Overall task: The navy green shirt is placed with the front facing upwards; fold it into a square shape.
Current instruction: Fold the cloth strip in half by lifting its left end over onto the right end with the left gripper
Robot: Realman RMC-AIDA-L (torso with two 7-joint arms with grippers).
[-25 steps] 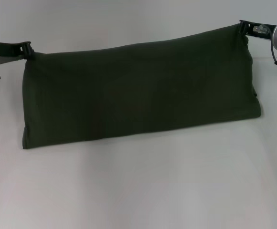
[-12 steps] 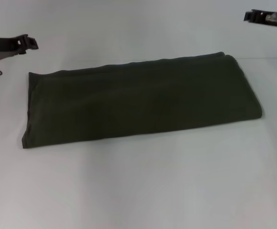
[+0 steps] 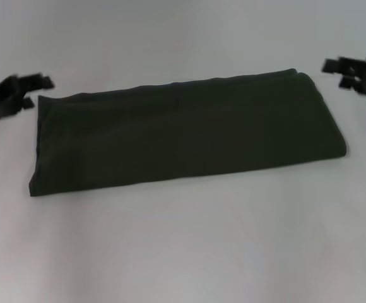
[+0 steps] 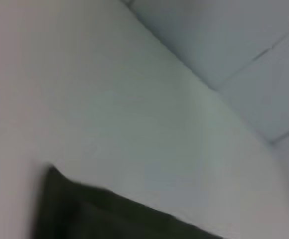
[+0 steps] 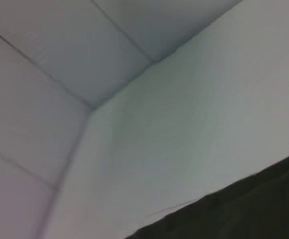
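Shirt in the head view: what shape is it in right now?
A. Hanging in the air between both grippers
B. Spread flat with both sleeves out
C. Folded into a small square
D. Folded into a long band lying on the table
D: the shirt lies on the table as a long folded band, with the left gripper and right gripper off its ends, holding nothing.

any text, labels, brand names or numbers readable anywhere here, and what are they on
None can be read in any view.
The navy green shirt lies folded into a long band on the white table, and the side facing up is plain dark cloth: no lettering or neck label shows.
The left gripper and the right gripper, each off one end of the shirt, show no readable marking.
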